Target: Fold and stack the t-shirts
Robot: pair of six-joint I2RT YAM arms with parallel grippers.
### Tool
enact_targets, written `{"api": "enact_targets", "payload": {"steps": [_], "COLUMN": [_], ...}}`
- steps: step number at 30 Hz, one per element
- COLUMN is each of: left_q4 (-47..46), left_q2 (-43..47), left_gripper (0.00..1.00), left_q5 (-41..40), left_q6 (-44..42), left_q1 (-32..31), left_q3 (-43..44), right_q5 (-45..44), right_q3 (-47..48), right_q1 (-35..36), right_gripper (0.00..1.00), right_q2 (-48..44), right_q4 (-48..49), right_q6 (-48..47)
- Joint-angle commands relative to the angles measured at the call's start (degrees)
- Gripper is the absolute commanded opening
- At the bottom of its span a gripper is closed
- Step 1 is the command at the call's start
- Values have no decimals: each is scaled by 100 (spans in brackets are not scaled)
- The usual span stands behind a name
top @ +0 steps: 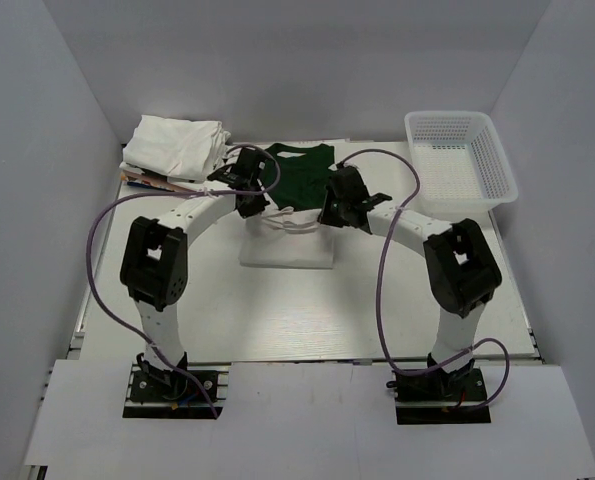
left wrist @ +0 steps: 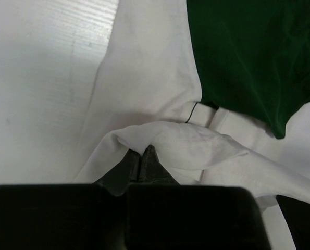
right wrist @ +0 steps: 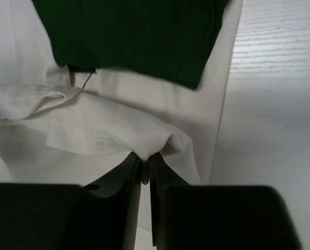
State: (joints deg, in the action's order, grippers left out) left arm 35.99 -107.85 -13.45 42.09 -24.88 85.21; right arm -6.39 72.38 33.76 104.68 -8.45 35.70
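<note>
A white t-shirt with dark green sleeves and collar (top: 295, 178) lies mid-table, its white body (top: 287, 245) stretching toward me. My left gripper (top: 254, 207) is shut on the shirt's white hem fold (left wrist: 160, 136), lifted off the cloth below. My right gripper (top: 327, 214) is shut on the same hem (right wrist: 144, 136) at the other side. The green part shows in the left wrist view (left wrist: 253, 57) and the right wrist view (right wrist: 139, 36). A pile of folded whitish t-shirts (top: 177, 145) sits at the back left.
A white plastic mesh basket (top: 460, 158) stands at the back right. The white table (top: 307, 320) runs between the arm bases and the shirt. Purple cables loop from both arms.
</note>
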Motion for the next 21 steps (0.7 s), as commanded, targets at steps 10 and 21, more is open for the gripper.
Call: {"api": "enact_targets", "payload": {"steps": [10,21], "left_q4": [919,128], "left_q2": [-1389,1590], "left_gripper": [95,99], "left_q5": [229,176], "left_q6": [-570,378], "left_q1": [687,687], "left_q3": [2661,-1690], "right_q5": [849,2732], "right_q3": [1114,-673], "right_q1": [-396,403], "right_gripper": [90,90], "right_q2": [476,122], "right_q4": [184,1847], "right_q6": [-1555,-1241]}}
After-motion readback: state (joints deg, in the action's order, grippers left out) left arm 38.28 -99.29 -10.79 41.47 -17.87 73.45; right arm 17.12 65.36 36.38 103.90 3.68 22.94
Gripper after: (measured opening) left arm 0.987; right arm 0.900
